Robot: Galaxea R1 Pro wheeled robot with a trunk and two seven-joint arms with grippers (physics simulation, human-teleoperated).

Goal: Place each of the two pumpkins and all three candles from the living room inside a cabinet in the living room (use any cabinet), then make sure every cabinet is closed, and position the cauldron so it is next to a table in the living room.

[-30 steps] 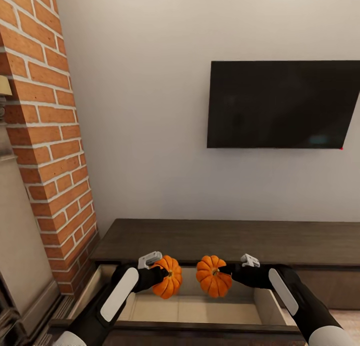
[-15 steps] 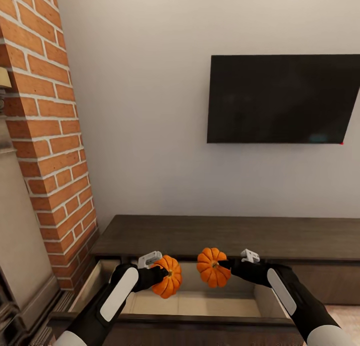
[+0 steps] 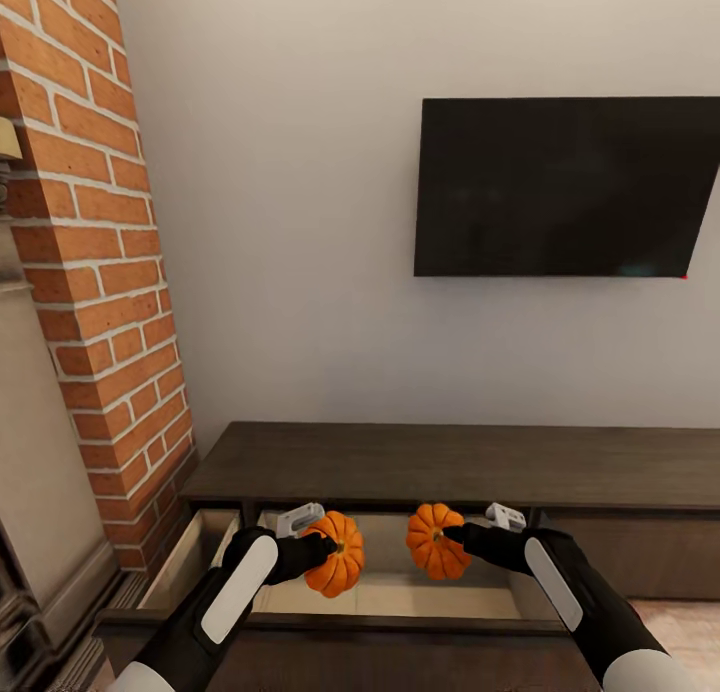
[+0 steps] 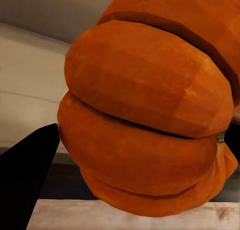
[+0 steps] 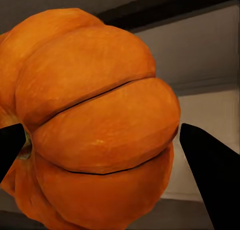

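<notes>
Two bright-orange ribbed pumpkins hang over the open drawer (image 3: 390,600) of the long dark-brown cabinet (image 3: 450,467). My left gripper (image 3: 322,549) is shut on the left pumpkin (image 3: 338,554), which looms large in the left wrist view (image 4: 150,115) between dark fingers (image 4: 27,175). Shut on the right pumpkin (image 3: 437,541) is my right gripper (image 3: 458,534); that pumpkin (image 5: 95,125) sits between the fingers (image 5: 210,170) in the right wrist view. The drawer's pale interior lies just below both. Candles and cauldron are out of view.
A brick column (image 3: 95,262) and a fireplace edge (image 3: 30,492) stand at the left of the cabinet. A black TV (image 3: 565,187) hangs on the wall above. The drawer's dark front panel (image 3: 330,637) lies nearest me.
The head view has tilted down or lowered, shifting the scene up. The right pumpkin has moved slightly right and down toward the drawer; the left one stays about where it was.
</notes>
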